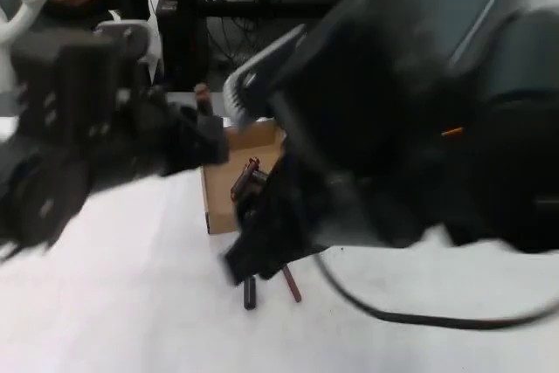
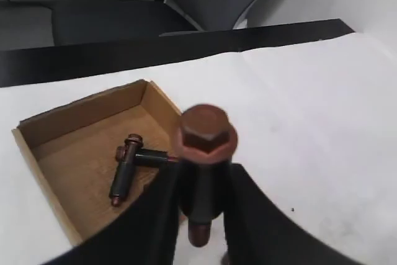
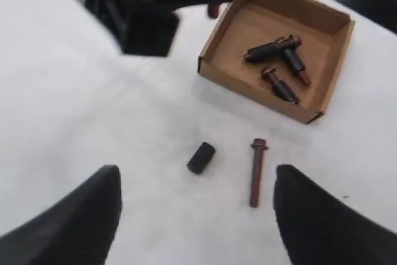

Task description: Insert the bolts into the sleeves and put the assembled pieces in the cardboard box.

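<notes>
Clenching a sleeved copper hex bolt just beside the shallow cardboard box, seemingly for delivery, the left tool hovers while the right tool gapes above a loose black sleeve.

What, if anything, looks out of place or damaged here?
Nothing stands out. One sleeve and one bolt lie loose on the bench, simply not yet joined; the assembled pieces lie inside the cardboard box, which sits flat and intact.
</notes>
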